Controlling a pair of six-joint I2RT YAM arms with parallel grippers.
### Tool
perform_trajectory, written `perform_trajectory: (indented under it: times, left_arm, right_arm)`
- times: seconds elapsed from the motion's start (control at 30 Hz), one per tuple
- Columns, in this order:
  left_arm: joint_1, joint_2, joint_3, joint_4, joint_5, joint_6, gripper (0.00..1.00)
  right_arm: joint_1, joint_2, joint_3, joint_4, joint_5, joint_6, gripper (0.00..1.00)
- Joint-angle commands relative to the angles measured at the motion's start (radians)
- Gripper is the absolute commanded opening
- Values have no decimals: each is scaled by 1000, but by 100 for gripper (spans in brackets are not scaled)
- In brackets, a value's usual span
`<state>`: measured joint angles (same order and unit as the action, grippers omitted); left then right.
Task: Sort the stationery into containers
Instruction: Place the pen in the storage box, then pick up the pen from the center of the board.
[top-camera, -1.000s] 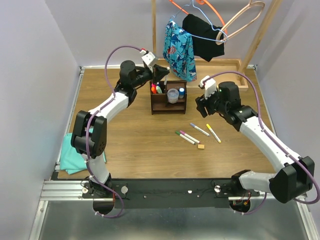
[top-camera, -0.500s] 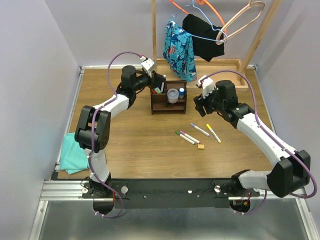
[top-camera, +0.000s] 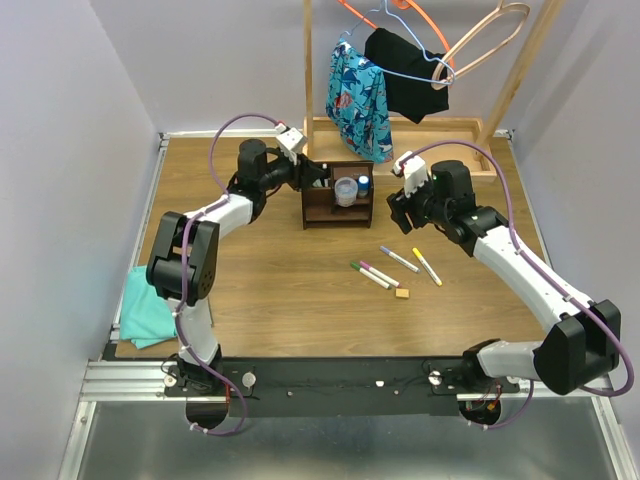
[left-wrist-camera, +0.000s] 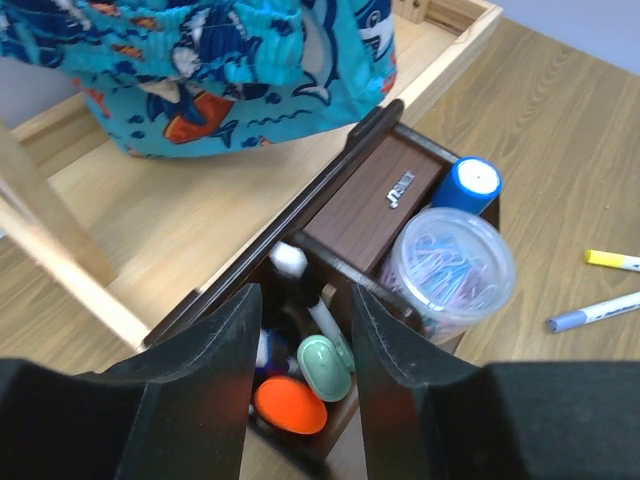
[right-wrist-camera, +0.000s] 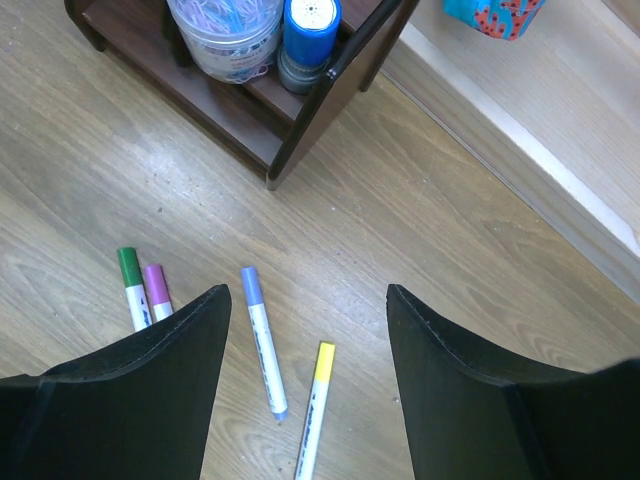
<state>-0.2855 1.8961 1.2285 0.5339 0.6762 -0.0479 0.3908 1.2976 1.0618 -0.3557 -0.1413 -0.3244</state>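
The dark brown organizer (top-camera: 337, 197) stands at the table's back middle. My left gripper (top-camera: 310, 172) hovers at its left end, open. In the left wrist view, the left gripper (left-wrist-camera: 305, 295) frames a compartment of the organizer (left-wrist-camera: 365, 205) that holds a pale-green highlighter (left-wrist-camera: 325, 367), an orange highlighter (left-wrist-camera: 290, 404) and a white marker (left-wrist-camera: 322, 318). The clear tub (left-wrist-camera: 455, 265) sits in the organizer's right part. My right gripper (top-camera: 403, 213) is open and empty above loose markers: green (right-wrist-camera: 130, 285), pink (right-wrist-camera: 157, 290), blue (right-wrist-camera: 264, 343) and yellow (right-wrist-camera: 316, 410). A tan eraser (top-camera: 402, 293) lies near them.
A blue-capped cylinder (left-wrist-camera: 470, 183) stands beside the tub. Behind the organizer runs the clothes rack's light wooden tray (top-camera: 445, 128), with a patterned blue garment (top-camera: 358, 88) hanging low over it. A teal cloth (top-camera: 148, 305) lies at the table's left front edge.
My left gripper has dropped lower at the organizer's left end and its jaws have opened. The right arm shifted slightly early on, then held still.
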Motion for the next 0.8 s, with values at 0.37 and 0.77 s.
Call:
perform_trajectory:
  times: [0.37, 0.77]
  left_arm:
    - [65, -423, -47, -172, -49, 40, 61]
    - [88, -948, -343, -696, -260, 287, 63]
  right_arm:
    - [48, 52, -36, -147, -144, -96, 67]
    - [219, 242, -19, -66, -115, -108, 64]
